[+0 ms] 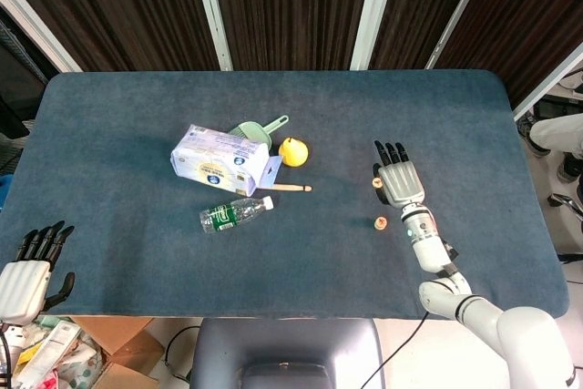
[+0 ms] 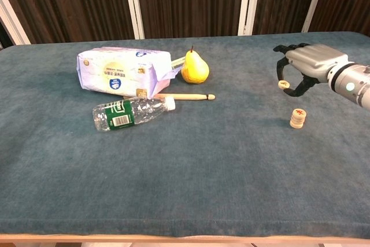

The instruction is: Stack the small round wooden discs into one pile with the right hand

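Above the blue table (image 2: 191, 166) our right hand (image 2: 309, 65) pinched one wooden disc (image 2: 283, 84), lifted off the cloth; the small pile of discs (image 2: 298, 119) stood just beside it.

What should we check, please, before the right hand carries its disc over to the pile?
1. Disc held by right hand: ok, pinched and lifted off the table.
2. Pile upright: ok, discs stand aligned.
3. Space around the pile: ok, the bottle and pear lie well to the left.
4. Grip firmness: cannot tell.
5. Disc level in the fingers: no, it sits tilted.
6. Left hand out of the way: ok, off the table's near left corner.
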